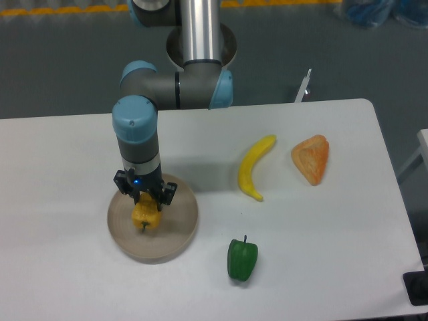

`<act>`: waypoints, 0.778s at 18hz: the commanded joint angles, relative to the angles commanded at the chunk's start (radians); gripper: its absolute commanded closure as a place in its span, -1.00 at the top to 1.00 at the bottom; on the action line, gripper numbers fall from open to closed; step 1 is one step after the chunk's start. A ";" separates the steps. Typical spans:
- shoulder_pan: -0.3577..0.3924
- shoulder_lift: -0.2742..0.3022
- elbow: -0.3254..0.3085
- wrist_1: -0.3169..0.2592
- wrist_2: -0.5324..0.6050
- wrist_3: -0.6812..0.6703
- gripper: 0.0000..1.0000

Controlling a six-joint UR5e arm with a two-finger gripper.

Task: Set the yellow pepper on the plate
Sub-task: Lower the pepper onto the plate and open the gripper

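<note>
From my station I see the gripper (144, 202) pointing straight down over the plate (179, 231), its fingers closed around the yellow pepper (145, 219). The pepper hangs inside the plate's outline, over its left half, with its short dark stem pointing down; I cannot tell whether it touches the plate's surface or sits just above it. The plate lies on the left part of the white table (334, 267). To the right of the plate, well apart from it, a green pepper (242, 259) sits near the front edge. A banana (255, 166) lies farther back, and an orange wedge-shaped piece (311, 158) rests just to the banana's right.
</note>
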 joint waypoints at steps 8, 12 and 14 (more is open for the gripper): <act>0.002 0.000 -0.009 0.000 0.002 0.017 -0.07; 0.006 0.011 -0.003 -0.003 -0.002 0.006 1.00; 0.009 0.014 -0.003 -0.005 -0.002 0.009 1.00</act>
